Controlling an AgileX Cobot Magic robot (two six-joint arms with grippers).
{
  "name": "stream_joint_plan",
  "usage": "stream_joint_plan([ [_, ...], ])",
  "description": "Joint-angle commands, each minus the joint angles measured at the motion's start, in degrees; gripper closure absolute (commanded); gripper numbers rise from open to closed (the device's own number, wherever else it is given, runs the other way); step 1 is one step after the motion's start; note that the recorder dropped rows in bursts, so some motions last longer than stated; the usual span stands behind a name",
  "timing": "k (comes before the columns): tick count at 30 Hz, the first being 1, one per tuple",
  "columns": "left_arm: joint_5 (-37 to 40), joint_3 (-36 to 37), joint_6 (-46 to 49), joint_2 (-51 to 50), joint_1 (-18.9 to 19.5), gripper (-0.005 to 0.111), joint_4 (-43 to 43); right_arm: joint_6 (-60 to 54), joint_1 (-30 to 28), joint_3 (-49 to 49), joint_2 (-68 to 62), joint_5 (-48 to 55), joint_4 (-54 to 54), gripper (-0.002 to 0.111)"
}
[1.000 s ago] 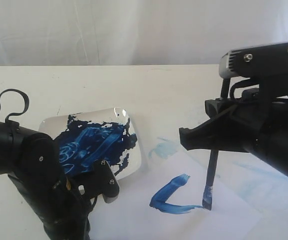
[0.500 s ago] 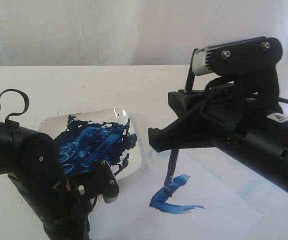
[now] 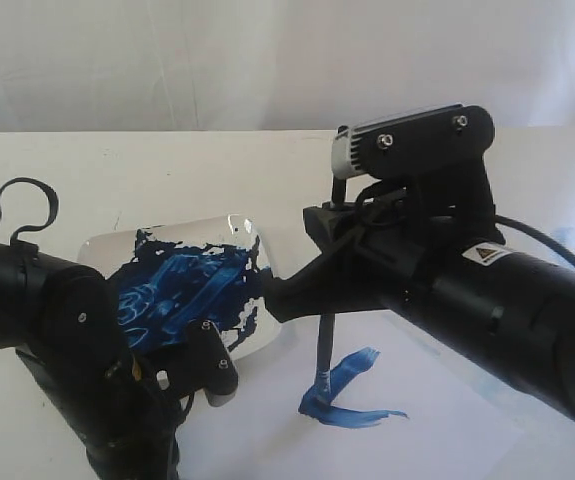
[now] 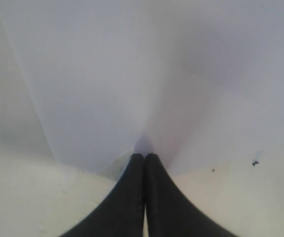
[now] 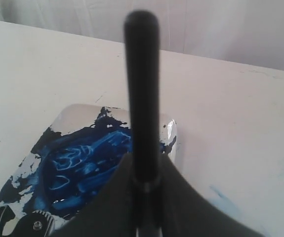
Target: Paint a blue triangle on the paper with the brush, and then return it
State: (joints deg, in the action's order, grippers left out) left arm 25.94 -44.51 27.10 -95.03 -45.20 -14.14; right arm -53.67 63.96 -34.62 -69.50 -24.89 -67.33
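Note:
My right gripper (image 3: 312, 300) is shut on the brush (image 3: 324, 350), which stands almost upright. Its blue-stained tip touches the paper (image 3: 447, 410) where two thick dark-blue strokes (image 3: 342, 395) meet in a corner. No closed blue triangle shows. The wrist view shows the black brush handle (image 5: 142, 98) rising between my right gripper's (image 5: 144, 185) fingers. My left gripper (image 3: 215, 368) sits low at the paper's near-left side. Its jaws (image 4: 144, 158) are shut, with the tips at the edge of the paper (image 4: 107, 74) and nothing between them.
A square white dish (image 3: 97, 248) smeared with dark-blue paint lies left of the paper, just behind my left arm, and also shows in the lower left of the right wrist view (image 5: 72, 111). Faint pale-blue smears mark the table beyond the paper. A white curtain backs the cream table (image 3: 167, 170).
My right gripper has carried the brush leftward, from the right end of the lower stroke, over the upper stroke, to the left corner. The left arm has not moved.

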Motion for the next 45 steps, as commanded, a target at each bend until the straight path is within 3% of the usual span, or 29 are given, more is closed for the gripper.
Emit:
stream_joint_plan([
  [1,2.3,0.5,-0.1,-0.3,-0.1,0.107,-0.5,-2.9,0.3,-0.2,-0.1,0.2,-2.5,0.108],
  [26,2.5,0.5,-0.1,-0.3,-0.1,0.107,-0.6,-33.1,0.3,0.0,3.4,-8.7,-32.6,0.108],
  [45,2.8,0.5,-0.1,-0.3,-0.1,0.107,-0.6,-35.7,0.3,0.0,11.0,-13.8,-32.6,0.108],
])
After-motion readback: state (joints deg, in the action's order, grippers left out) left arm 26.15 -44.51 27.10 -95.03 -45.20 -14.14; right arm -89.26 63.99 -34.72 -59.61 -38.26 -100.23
